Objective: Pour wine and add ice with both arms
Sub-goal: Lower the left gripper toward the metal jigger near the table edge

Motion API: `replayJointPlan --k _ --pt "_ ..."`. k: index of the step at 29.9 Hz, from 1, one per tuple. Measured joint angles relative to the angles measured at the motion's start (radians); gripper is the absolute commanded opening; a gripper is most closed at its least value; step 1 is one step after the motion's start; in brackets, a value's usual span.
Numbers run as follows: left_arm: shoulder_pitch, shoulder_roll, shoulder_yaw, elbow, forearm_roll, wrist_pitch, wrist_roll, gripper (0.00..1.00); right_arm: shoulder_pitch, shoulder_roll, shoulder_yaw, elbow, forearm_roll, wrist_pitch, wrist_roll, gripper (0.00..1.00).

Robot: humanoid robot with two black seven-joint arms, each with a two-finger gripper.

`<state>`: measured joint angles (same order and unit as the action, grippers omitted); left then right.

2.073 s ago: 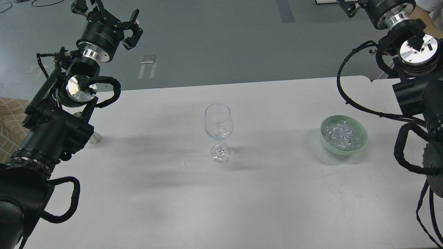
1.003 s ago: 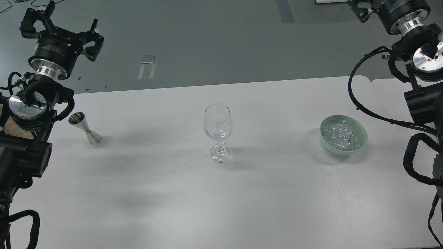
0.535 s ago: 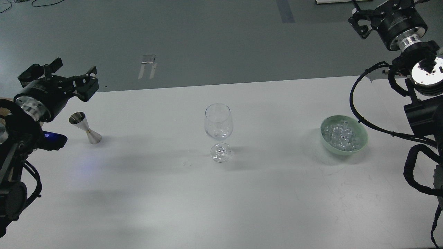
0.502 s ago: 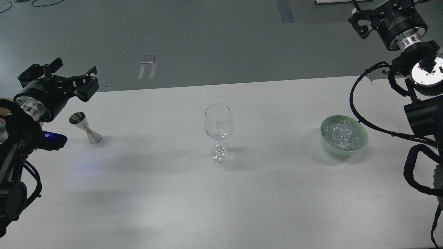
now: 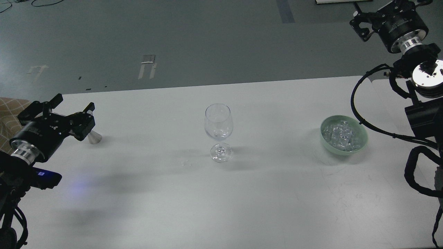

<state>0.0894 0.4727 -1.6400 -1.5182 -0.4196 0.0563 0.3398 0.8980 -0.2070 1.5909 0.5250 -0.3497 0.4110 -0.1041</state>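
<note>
While the clear stemmed wine glass (image 5: 218, 132) stands upright at the middle of the white table (image 5: 221, 207), the head view shows the left black jointed arm (image 5: 24, 155) reaching in low, far to the left of that glass, its forearm slanting up and to the right. The left gripper (image 5: 64, 110) has its fingers spread wide and holds nothing. It covers the upper part of a small silver metal jigger (image 5: 93, 137), whose flared base shows just beside the right finger; whether they touch cannot be told.

Well to the right of the glass sits a pale green round bowl (image 5: 360, 145), upright, its mouth facing up. The ice (image 5: 341, 137), many small clear cubes, lies heaped inside it.

The right black arm (image 5: 424, 103) rises steeply, far right of the glass and beyond the bowl. The right gripper (image 5: 387, 7) is cut by the frame's top edge, so its opening cannot be told.
</note>
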Motion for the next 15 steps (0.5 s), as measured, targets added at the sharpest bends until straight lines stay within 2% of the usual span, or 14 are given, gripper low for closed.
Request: replayJointPlan --k 7,9,10,12,15 --pt "0.04 -0.052 -0.068 -0.047 -0.002 0.167 0.0 0.76 -0.004 0.0 0.0 0.0 0.0 0.001 0.0 1.0" --pt "0.041 -0.063 -0.074 -0.047 -0.002 0.181 -0.001 0.66 -0.006 0.0 0.0 0.0 0.0 0.001 0.0 1.0" --pt "0.042 -0.067 -0.075 -0.048 -0.001 0.184 -0.001 0.66 -0.008 0.0 0.0 0.001 0.0 0.001 0.0 1.0" --pt "0.044 -0.078 -0.077 -0.048 0.0 0.188 -0.001 0.59 -0.014 0.0 0.001 0.002 0.0 0.001 0.0 1.0" --pt "0.045 -0.096 -0.076 -0.043 0.004 0.191 -0.001 0.57 -0.02 0.0 0.001 0.003 0.0 0.001 0.0 1.0"
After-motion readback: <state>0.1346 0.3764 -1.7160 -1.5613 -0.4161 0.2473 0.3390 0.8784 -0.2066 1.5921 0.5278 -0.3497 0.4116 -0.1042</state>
